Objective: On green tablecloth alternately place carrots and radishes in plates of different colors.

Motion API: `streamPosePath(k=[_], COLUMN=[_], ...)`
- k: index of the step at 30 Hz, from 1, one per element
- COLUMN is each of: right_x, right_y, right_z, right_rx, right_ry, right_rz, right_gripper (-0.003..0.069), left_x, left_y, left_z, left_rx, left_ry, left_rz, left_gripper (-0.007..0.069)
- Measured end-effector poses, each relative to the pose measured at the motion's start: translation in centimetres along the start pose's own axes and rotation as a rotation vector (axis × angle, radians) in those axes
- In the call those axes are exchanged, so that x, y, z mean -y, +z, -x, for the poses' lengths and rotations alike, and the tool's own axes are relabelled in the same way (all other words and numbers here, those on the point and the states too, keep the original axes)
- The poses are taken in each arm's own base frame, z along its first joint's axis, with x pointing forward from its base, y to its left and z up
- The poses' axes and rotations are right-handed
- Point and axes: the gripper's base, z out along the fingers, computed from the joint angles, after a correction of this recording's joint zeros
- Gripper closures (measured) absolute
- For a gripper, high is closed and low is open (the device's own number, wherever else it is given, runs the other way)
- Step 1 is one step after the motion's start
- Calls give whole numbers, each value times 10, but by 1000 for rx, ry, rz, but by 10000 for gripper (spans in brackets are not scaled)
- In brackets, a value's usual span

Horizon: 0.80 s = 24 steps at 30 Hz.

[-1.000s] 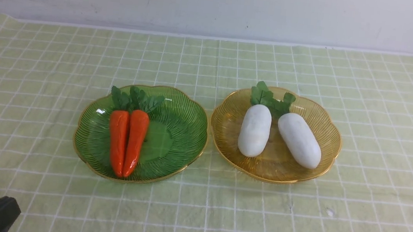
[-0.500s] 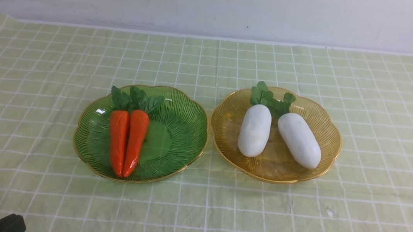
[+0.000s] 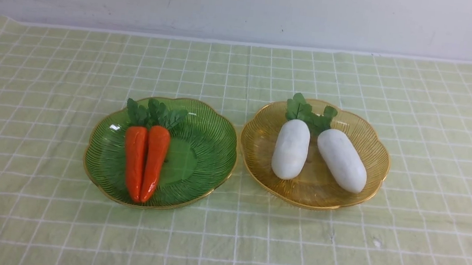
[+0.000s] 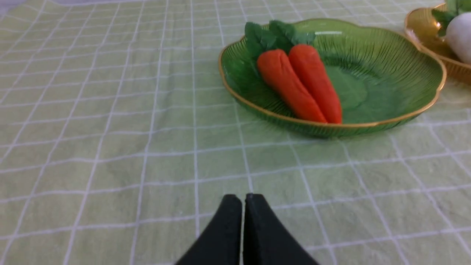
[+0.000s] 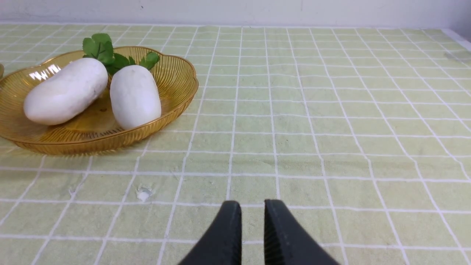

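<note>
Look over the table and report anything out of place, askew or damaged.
Nothing is spilled or misplaced. Both carrots lie side by side in the green plate, both radishes in the amber plate. The only blemish is a small whitish scuff on the green tablecloth in front of the amber plate.

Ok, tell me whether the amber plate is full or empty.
Holding things: the amber plate has both white radishes lying in it, leaves toward the wall.

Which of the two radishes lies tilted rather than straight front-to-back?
The right radish in the amber plate: its rounded end angles toward the robot's right, while the left radish lies nearly straight.
</note>
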Motion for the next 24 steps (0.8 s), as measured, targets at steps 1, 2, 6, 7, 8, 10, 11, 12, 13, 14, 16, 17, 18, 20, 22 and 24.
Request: streamPosePath(k=[1,2,6,7,8,10,11,12,13,14,16,17,18,20,22,24], right_x=[0,0,0,0,0,0,0,0,0,0,0,0,0,0,0,0], right_y=[0,0,0,0,0,0,0,0,0,0,0,0,0,0,0,0], right_z=[0,0,0,0,0,0,0,0,0,0,0,0,0,0,0,0], right_rx=[0,0,0,1,1,1,1,1,1,1,1,1,1,1,1,1], right_ry=[0,0,0,0,0,0,0,0,0,0,0,0,0,0,0,0], right_rz=[0,0,0,0,0,0,0,0,0,0,0,0,0,0,0,0], right_gripper=[573,573,573,573,573,573,573,573,573,573,573,573,573,573,573,573], left_x=[0,0,0,0,0,0,0,0,0,0,0,0,0,0,0,0], left_y=[1,2,2,2,2,2,2,2,2,2,2,2,2,2,2,2], left_z=[-3,-5,-5,-5,-5,-5,-5,-5,-5,-5,-5,-5,-5,-5,-5,-5], left_rx=[-10,-14,-14,-14,-15,-15,-15,-15,-15,-15,-15,-15,-15,-15,-15,-15], left_ry=[-2,0,0,-3,-3,-3,-3,-3,-3,-3,-3,-3,-3,-3,-3,-3], left_rz=[1,-1,-5,-8,-7,-7,-7,-7,-7,-7,-7,-7,-7,-7,-7,-7], left_gripper=[632,632,632,632,632,632,632,632,632,632,632,632,632,632,632,632])
